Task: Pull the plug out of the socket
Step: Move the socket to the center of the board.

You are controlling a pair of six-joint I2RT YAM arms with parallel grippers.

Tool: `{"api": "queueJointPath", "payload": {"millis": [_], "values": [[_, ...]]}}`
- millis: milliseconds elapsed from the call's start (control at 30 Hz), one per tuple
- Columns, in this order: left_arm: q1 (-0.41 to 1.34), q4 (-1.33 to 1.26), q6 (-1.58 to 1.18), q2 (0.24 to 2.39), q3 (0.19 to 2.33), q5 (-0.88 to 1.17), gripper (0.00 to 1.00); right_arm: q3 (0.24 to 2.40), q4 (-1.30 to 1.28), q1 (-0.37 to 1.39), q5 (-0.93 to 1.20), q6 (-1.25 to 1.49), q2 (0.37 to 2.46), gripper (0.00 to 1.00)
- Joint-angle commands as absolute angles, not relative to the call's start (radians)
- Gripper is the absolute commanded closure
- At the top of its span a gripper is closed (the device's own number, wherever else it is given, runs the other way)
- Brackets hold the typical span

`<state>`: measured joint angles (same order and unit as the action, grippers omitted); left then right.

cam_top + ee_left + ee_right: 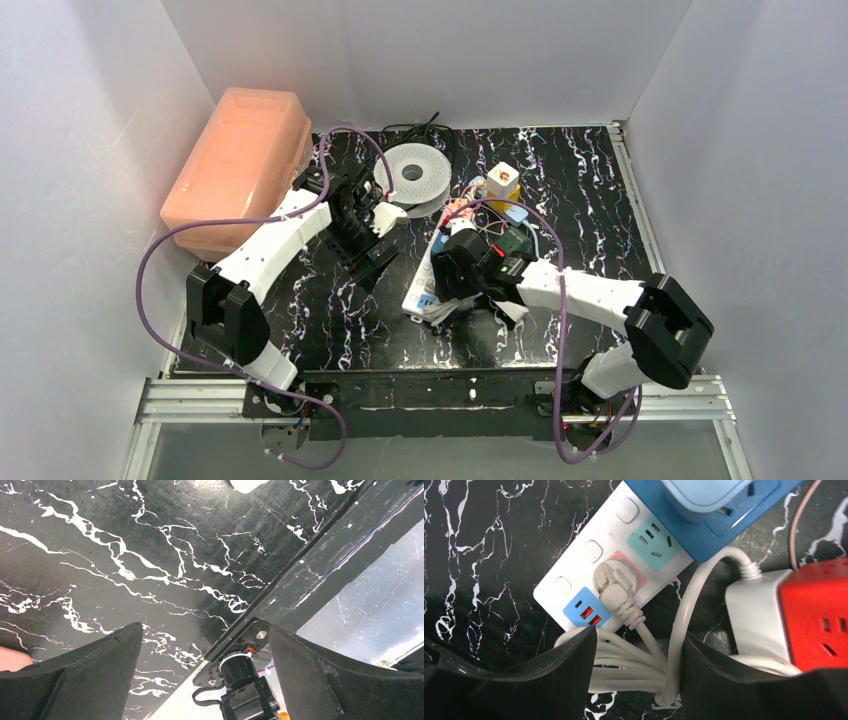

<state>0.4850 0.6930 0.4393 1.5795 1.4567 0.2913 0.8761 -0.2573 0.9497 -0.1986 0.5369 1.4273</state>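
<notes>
While the white plug [616,582] sat in the power strip's [569,577] pink socket [638,574], the right hand [638,645] hung spread just short of it, holding nothing; grasping the plug body seemed next. The left hand [205,630] gaped empty, well apart from the strip.

black marbled table [590,200] carries a white power strip [596,530], an orange box [240,160], a white spool [417,172].
</notes>
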Motion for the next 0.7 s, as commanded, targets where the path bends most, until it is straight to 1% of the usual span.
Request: {"api": "queueJointPath", "payload": {"millis": [0, 100, 233, 300, 367, 500, 667], "values": [[0.455, 0.810, 0.430, 1.538, 1.422, 0.266, 0.02, 0.942, -0.204, 0.969, -0.086, 0.498, 1.486, 0.38], [0.406, 0.832, 0.406, 1.545, 1.439, 0.288, 0.02, 1.005, -0.204, 0.993, -0.049, 0.486, 1.559, 0.46], [0.347, 0.854, 0.410, 1.554, 1.449, 0.300, 0.02, 1.109, -0.240, 1.017, -0.043, 0.474, 1.635, 0.49], [0.337, 0.846, 0.432, 1.536, 1.410, 0.306, 0.02, 1.142, -0.265, 1.017, -0.065, 0.468, 1.637, 0.47], [0.336, 0.829, 0.449, 1.511, 1.357, 0.313, 0.02, 1.143, -0.301, 1.016, -0.117, 0.449, 1.606, 0.42], [0.334, 0.816, 0.425, 1.516, 1.327, 0.327, 0.02, 1.067, -0.378, 1.015, -0.228, 0.406, 1.480, 0.34], [0.309, 0.818, 0.366, 1.547, 1.361, 0.375, 0.02, 1.026, -0.473, 1.016, -0.368, 0.381, 1.352, 0.33]]}}
